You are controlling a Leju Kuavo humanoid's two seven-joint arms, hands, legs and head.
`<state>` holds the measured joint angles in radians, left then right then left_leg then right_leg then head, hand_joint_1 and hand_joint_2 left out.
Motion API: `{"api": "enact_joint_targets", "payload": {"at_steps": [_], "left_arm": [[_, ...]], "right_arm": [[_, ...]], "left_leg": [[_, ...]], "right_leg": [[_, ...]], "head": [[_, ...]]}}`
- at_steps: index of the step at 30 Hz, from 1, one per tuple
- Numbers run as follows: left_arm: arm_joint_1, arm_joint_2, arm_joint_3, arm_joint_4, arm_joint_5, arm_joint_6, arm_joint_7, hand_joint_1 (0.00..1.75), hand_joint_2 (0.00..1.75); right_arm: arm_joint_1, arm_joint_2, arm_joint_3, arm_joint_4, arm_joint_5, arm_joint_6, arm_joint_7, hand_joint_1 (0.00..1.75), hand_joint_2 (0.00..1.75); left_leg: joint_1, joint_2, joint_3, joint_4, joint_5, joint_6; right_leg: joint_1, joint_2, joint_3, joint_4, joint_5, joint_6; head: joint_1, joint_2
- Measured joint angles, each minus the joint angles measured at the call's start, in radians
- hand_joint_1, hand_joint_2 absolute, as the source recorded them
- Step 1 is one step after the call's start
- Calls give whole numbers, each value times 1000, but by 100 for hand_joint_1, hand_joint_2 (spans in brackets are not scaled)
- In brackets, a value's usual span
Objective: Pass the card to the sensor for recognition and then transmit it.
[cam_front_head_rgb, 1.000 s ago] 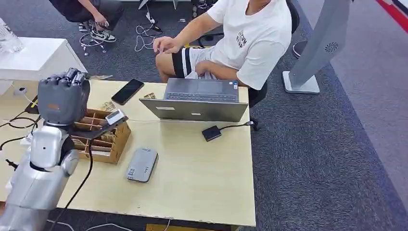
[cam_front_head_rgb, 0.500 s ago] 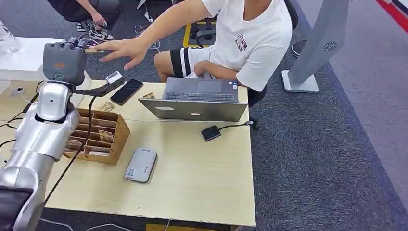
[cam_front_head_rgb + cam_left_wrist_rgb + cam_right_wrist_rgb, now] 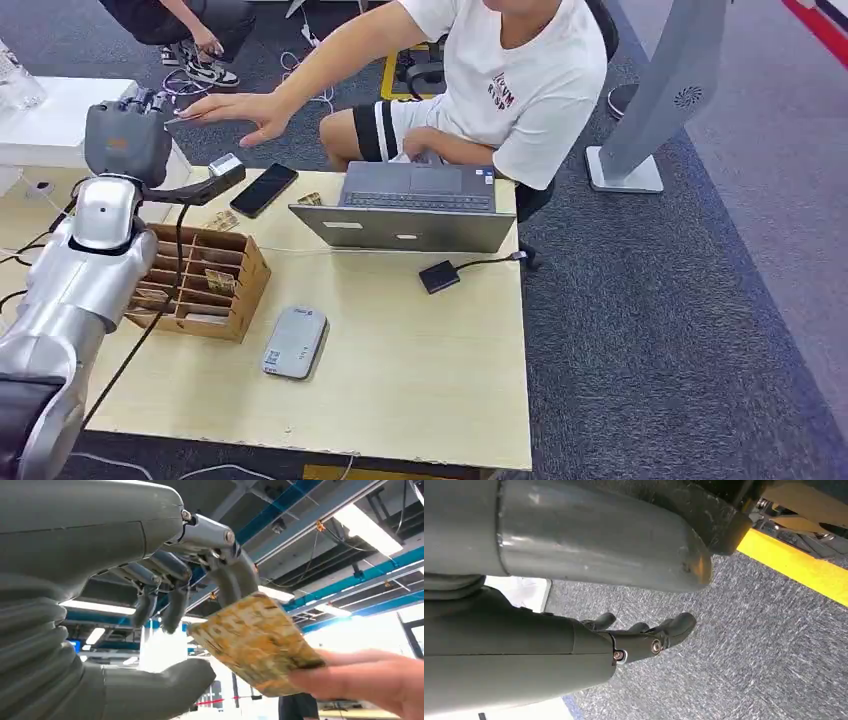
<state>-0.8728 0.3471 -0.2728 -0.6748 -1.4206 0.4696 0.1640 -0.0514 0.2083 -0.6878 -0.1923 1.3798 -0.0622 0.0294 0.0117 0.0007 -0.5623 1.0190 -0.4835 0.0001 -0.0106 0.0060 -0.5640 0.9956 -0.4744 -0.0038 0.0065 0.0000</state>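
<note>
- Card point(image 3: 255, 645): my left hand point(image 3: 165, 600) is open, one fingertip just touching one edge, so the person's hand point(image 3: 370, 680) can take the free end (handover, I judge).
- My right hand point(image 3: 644, 635) hangs down, fingers loose, holding nothing.

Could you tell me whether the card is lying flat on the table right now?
No, the card is up in the air, touched by the left hand and a person's fingers.

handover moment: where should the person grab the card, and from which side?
Take the card by its free far end, opposite the left hand, pinching both flat faces. One fingertip of that hand rests on the card's near edge, and the thumb sits apart below it, so that end is crowded. The person's hand already grips the far corner, coming from outside the palm.
</note>
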Motion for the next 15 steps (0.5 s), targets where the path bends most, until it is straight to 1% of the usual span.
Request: {"api": "enact_joint_targets", "payload": {"at_steps": [10, 13, 14, 15], "left_arm": [[3, -2, 0, -2, 26, 7, -15, 0, 175], [28, 0, 0, -38, 79, 26, -51, 0, 175], [51, 5, 1, -70, 116, 39, -73, 0, 175], [95, 12, 6, -135, 170, 58, -102, 0, 175]], "right_arm": [[0, -1, 0, 0, 0, -1, -1, 0, 0], [0, -2, 0, 0, -9, -1, 1, 0, 0], [1, -2, 0, 0, -20, -2, 1, 0, 0], [1, -2, 0, 0, -32, -6, 0, 0, 0]], "left_leg": [[0, 0, 0, 0, 0, 0], [0, 0, 0, 0, 0, 0], [0, 0, -1, 0, 0, 0], [0, 2, 0, 0, -1, 0]], "right_leg": [[0, 0, 0, 0, 0, 0], [0, 0, 0, 0, 0, 0], [0, 0, 0, 0, 0, 0], [0, 2, 0, 0, 0, 0]], "head": [[0, 0], [0, 0], [0, 0], [1, 0]]}}
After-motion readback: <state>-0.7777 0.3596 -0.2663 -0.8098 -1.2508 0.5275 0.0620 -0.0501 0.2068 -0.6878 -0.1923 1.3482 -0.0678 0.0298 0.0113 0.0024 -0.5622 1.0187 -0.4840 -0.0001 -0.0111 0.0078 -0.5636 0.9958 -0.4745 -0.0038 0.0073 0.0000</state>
